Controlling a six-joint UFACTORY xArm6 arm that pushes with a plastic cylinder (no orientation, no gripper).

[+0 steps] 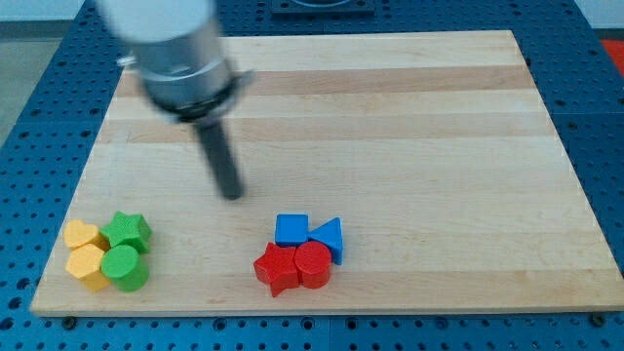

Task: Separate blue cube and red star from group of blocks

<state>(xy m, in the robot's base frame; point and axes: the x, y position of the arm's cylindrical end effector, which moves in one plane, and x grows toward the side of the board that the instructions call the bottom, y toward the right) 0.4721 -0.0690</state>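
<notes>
Smooth wooden board [409, 107]; blue cube [291, 229] touching red star [275, 268].

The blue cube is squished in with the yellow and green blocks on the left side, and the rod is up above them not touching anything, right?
Not quite. The camera view shows the blue cube in the other cluster, near the bottom middle, beside the blue triangle, red star and red cylinder. The yellow and green blocks sit alone at the left. My tip is indeed touching nothing.

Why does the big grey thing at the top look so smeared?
In the camera view, the arm's grey body is blurred and soft, as is the rod down to my tip; the blue cube and red star look sharp under even light.
</notes>
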